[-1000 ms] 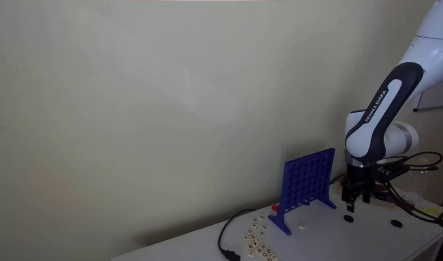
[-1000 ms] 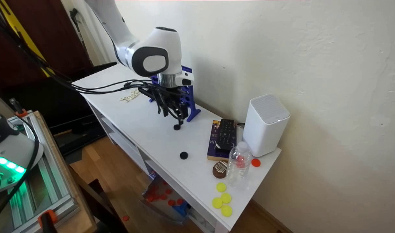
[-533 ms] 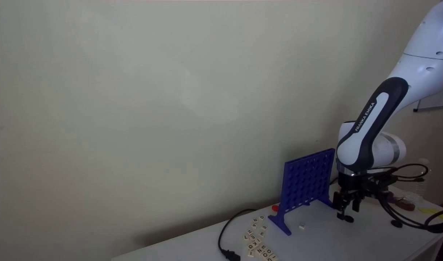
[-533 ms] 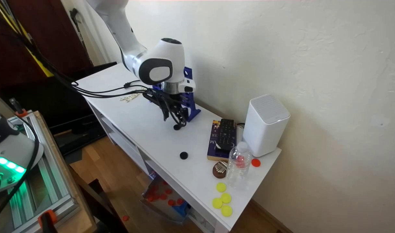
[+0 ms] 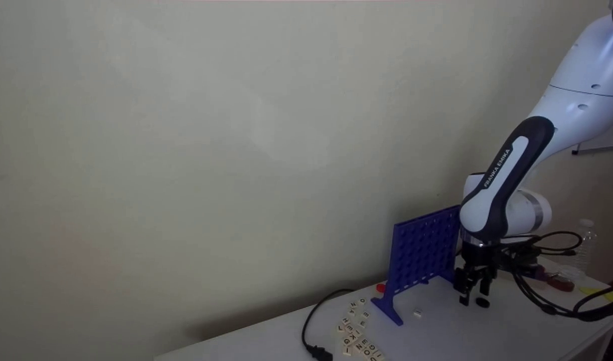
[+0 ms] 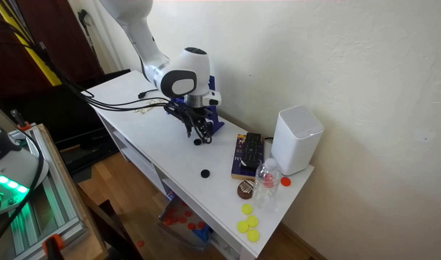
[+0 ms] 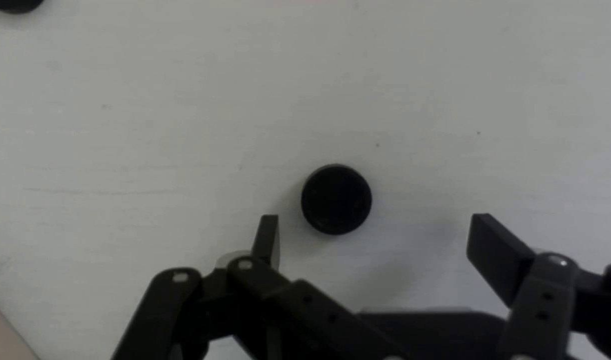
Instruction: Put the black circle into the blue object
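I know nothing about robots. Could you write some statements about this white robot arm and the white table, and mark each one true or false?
1. The black two-fingered claw is open, near a flat, round black disc. True.
2. The claw grips that disc. False: the disc lies loose on the white table.
3. A blue plastic grid frame with round holes is on the table. True.
4. The frame lies flat on its face. False: it stands upright.
5. Four flat, round yellow discs lie on the table. True.
6. Only one black disc lies on the table. False: a second black disc lies there too.
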`<action>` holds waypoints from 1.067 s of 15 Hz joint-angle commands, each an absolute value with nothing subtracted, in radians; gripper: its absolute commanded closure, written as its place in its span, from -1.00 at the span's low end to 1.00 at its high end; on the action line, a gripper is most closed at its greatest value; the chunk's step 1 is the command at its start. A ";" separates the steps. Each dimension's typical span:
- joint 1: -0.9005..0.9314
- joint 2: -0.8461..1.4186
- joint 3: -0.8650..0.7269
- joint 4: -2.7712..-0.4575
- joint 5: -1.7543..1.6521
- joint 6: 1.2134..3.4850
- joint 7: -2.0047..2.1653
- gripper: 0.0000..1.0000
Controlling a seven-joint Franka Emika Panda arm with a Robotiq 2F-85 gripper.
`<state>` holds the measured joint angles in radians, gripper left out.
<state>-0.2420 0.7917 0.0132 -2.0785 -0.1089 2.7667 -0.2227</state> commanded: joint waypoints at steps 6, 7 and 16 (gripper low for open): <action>-0.226 0.823 -0.005 -2.031 -0.110 2.732 -0.247 -0.84; -0.222 0.825 -0.008 -2.029 -0.113 2.727 -0.248 -0.95; -0.183 0.836 -0.042 -2.001 -0.131 2.668 -0.249 -0.04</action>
<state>-0.2012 0.8139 -0.0268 -2.0330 -0.1167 2.6956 -0.2423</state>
